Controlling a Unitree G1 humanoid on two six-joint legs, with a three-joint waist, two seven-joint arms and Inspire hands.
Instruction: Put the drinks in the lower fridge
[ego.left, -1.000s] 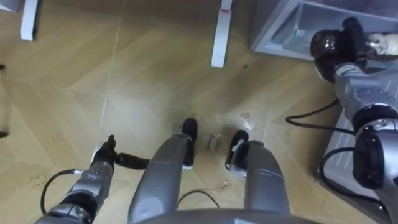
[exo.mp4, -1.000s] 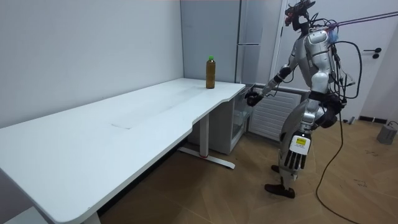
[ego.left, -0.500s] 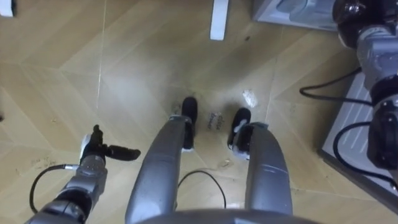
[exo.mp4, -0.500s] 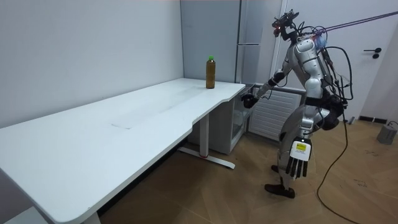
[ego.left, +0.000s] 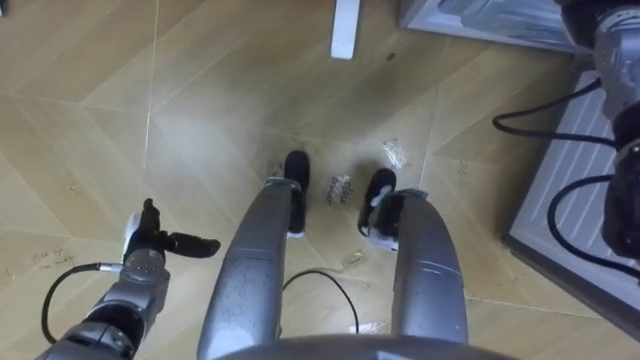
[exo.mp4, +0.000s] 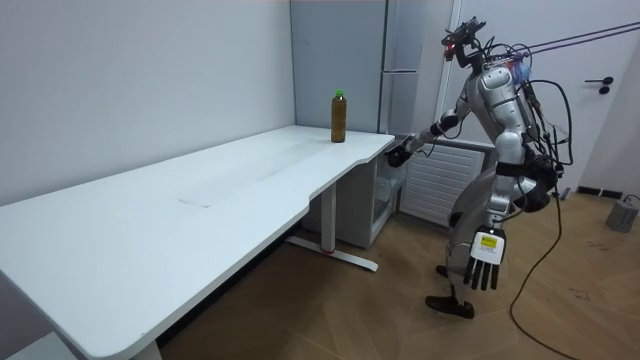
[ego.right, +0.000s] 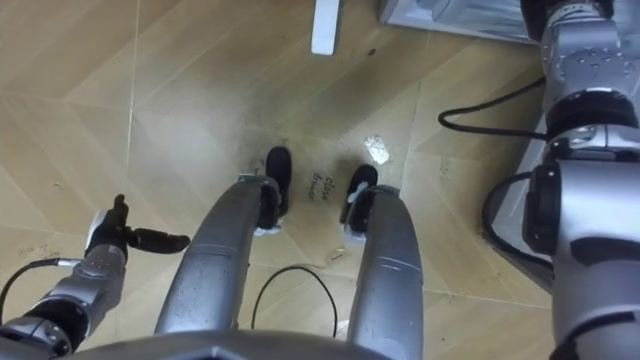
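A brown drink bottle (exo.mp4: 338, 116) with a green cap stands upright at the far corner of the white table (exo.mp4: 200, 200). I stand on the wooden floor beside that corner, facing the fridge. My right hand (exo.mp4: 398, 155) reaches forward to just below the table's corner, apart from the bottle. My right forearm (ego.left: 615, 40) runs up out of the eye view. The lower fridge (ego.left: 470, 15) shows as a grey box at the upper edge. My left hand (ego.left: 150, 243) hangs by my side with straight fingers and holds nothing.
A tall grey fridge (exo.mp4: 400, 50) rises behind the table. A white radiator (exo.mp4: 440, 185) lines the wall beside it. The table's white leg foot (ego.left: 345, 30) rests on the floor ahead of my feet. A small white scrap (ego.left: 393, 152) lies on the floor.
The eye view has shifted, so the fridge and my right arm sit closer to the upper edge. In the room view my upper body has leaned toward the table; the bottle has not moved.
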